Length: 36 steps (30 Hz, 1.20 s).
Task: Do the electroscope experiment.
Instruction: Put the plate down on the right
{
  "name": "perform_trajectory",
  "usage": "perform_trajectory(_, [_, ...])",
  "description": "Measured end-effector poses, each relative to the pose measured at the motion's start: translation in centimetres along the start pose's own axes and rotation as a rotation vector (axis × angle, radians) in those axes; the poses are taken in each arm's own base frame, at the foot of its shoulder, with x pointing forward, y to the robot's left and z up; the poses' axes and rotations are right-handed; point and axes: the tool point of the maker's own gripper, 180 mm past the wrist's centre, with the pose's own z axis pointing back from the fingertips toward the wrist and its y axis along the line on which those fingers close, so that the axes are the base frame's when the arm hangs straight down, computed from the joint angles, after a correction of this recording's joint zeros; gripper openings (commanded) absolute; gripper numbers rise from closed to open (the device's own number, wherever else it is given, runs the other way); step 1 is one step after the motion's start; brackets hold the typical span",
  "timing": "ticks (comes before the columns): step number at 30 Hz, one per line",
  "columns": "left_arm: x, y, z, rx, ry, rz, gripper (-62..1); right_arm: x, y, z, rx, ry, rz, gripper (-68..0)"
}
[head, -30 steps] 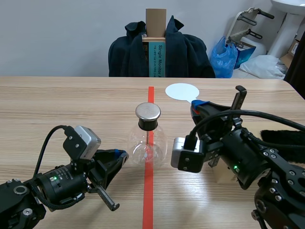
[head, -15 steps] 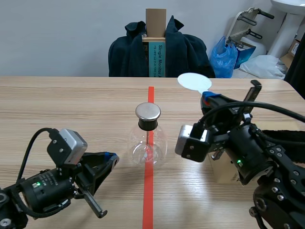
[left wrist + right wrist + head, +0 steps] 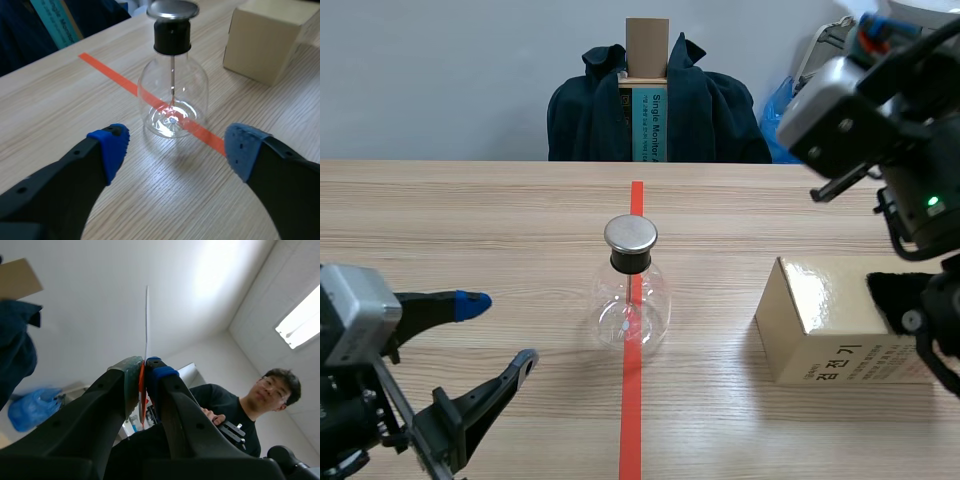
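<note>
The metal-capped clear glass electroscope flask stands at the middle of the bench, far from every edge. The left end effector gapes, released. The right end effector, up high, pinches a thin white plate. Swung down carelessly, the plate could topple the flask.

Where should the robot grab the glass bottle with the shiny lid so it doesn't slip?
By the black neck just under the metal cap, coming in level from the side with the open left gripper. The flask stands upright; its neck is narrow and straight, while the round glass belly is wide and probably slippery.
</note>
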Motion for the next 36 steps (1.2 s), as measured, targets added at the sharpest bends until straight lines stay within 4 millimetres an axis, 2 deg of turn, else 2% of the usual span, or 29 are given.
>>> perform_trajectory(3, [1.8,-0.5,1.2,0.012,-0.022,-0.003,-1.9,0.3,-2.1,-0.5,-0.04,-0.028,-0.005,-66.9])
perform_trajectory(6, [3.8,-1.4,2.5,0.014,-0.044,-0.002,0.9,0.7,-2.6,-0.2,-0.032,-0.06,0.015,-66.9])
perform_trajectory(9, [5.9,-2.3,3.7,0.012,-0.052,-0.017,0.8,0.6,-1.7,1.0,0.027,-0.06,0.025,-66.9])
perform_trajectory(13, [9.1,-3.3,4.6,-0.003,-0.054,-0.063,0.8,0.4,-0.2,3.6,0.085,-0.032,0.024,-66.9])
perform_trajectory(19, [13.1,-4.8,4.5,-0.03,-0.066,-0.105,0.9,1.0,2.1,8.3,0.202,-0.018,0.021,-66.9])
perform_trajectory(28, [13.2,-4.7,4.2,-0.029,-0.046,-0.122,0.9,0.3,4.7,15.1,0.4,0.124,-0.009,-66.9])
perform_trajectory(36, [12.7,-4.4,4.2,-0.018,-0.032,-0.12,0.9,-1.4,6.1,16.7,0.474,0.21,0.002,-66.9])
